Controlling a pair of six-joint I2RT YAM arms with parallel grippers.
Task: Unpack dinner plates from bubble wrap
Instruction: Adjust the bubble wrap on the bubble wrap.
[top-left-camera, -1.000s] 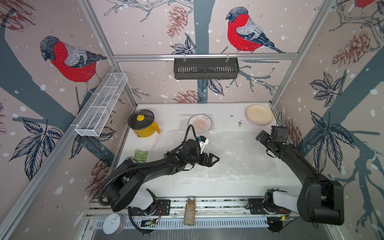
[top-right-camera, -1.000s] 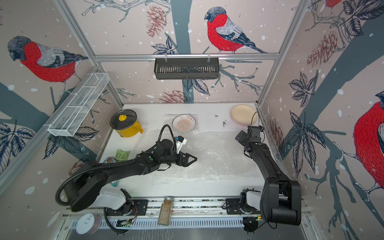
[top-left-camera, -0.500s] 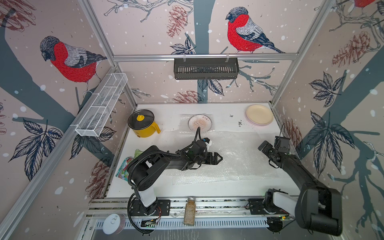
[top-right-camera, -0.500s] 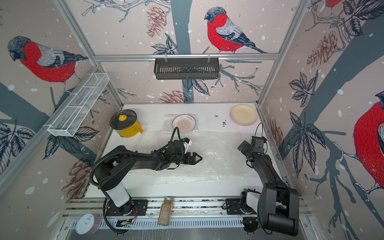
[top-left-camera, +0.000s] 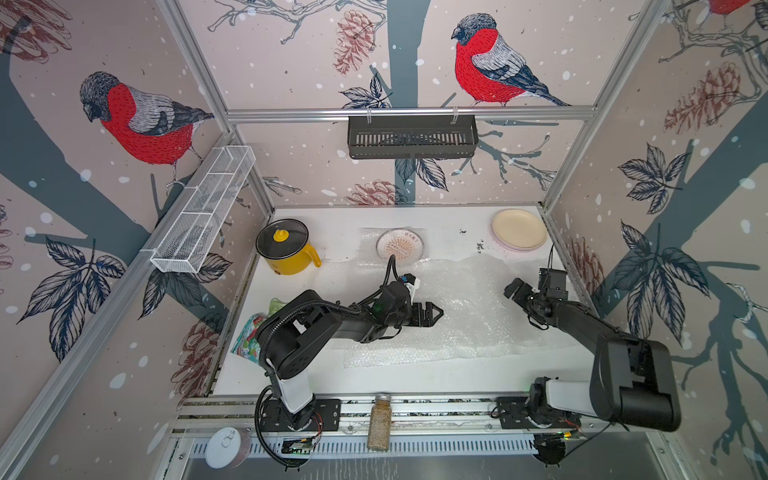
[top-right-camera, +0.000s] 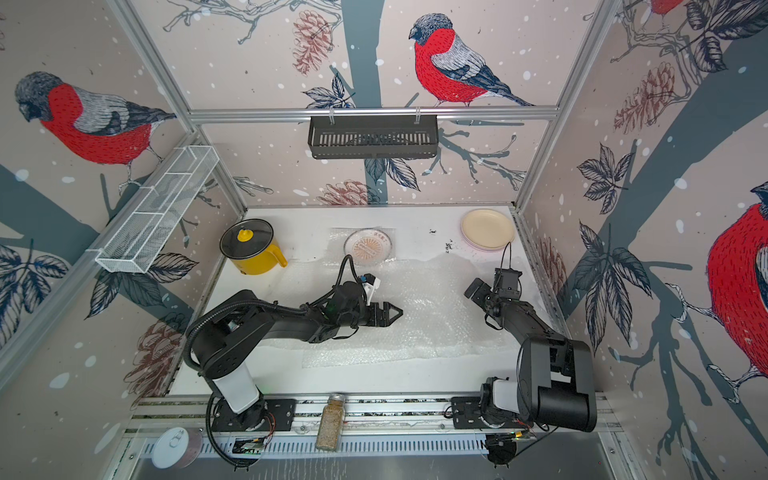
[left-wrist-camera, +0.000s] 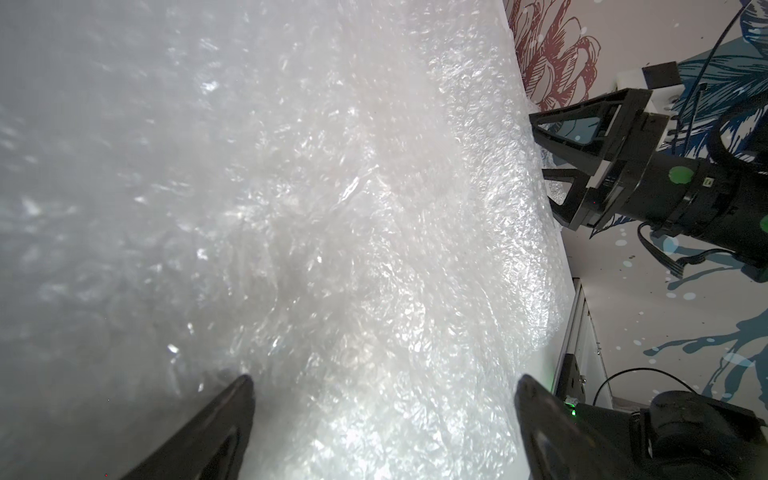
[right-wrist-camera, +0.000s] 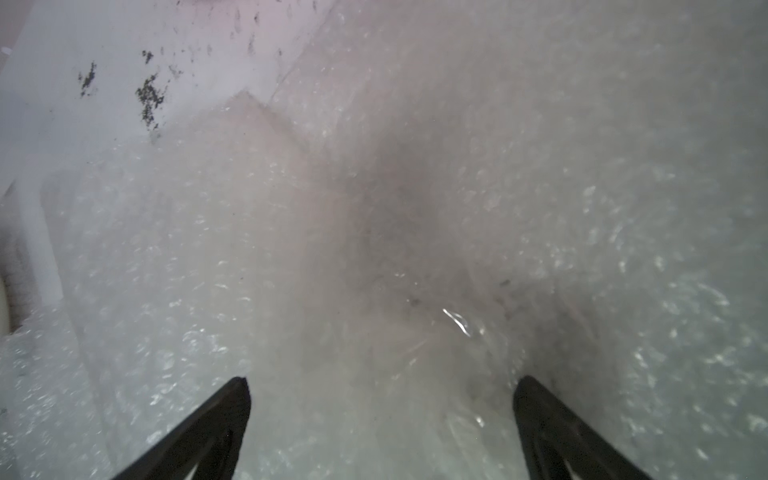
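Bullfinch wallpaper surrounds a white worktop (top-left-camera: 374, 378) where a crumpled sheet of bubble wrap (top-left-camera: 469, 316) sprawls. Over the sheet's left part hovers the left tool (top-left-camera: 438, 311), and at its right edge the right tool (top-left-camera: 512, 289), both splayed wide and empty. Beyond the sheet's far edge rest the sunburst plate (top-left-camera: 400, 246), apparently on more wrap, and a bare cream plate (top-left-camera: 519, 235). The film looks light, limp and slick, best pinched at a free corner. The plates look stiff and breakable. Since a second ago the left arm has folded, its tool sinking closer to the sheet.
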